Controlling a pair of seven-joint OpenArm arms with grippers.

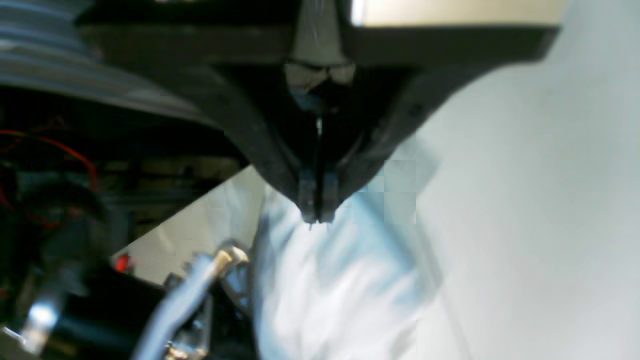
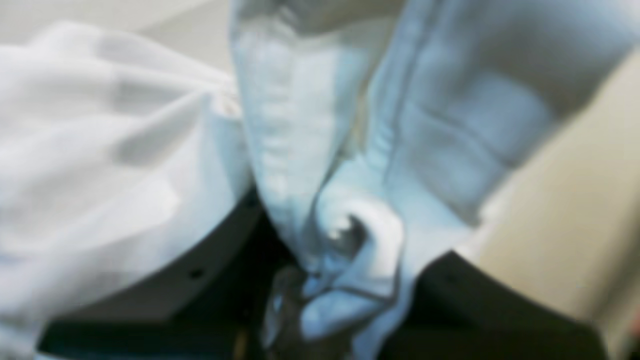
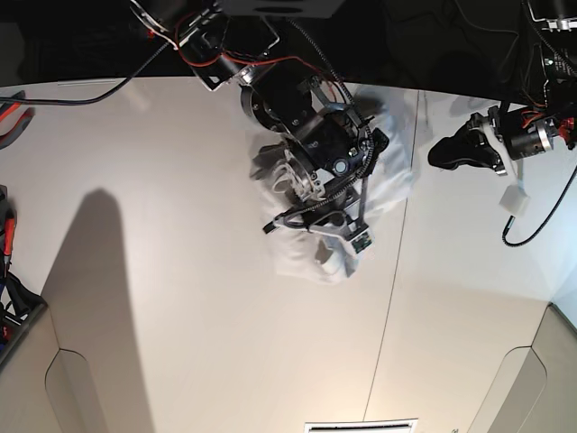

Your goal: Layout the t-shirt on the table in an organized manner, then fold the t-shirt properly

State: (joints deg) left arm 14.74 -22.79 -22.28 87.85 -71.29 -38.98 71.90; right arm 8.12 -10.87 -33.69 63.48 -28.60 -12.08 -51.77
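White, wrinkled cloth of the short-sleeved t-shirt (image 3: 347, 216) is seen bunched on the wide matte white table (image 3: 180, 298) in the base view, left of the thin dark seam and mostly covered by the black right arm (image 3: 311, 135). The left gripper (image 3: 460, 152) is held well apart, near the far edge. In the left wrist view, the left gripper (image 1: 316, 212) is closed, nothing visible between its fingertips. In the right wrist view, a fold of t-shirt (image 2: 345, 235) is pinched by the right gripper (image 2: 320, 280).
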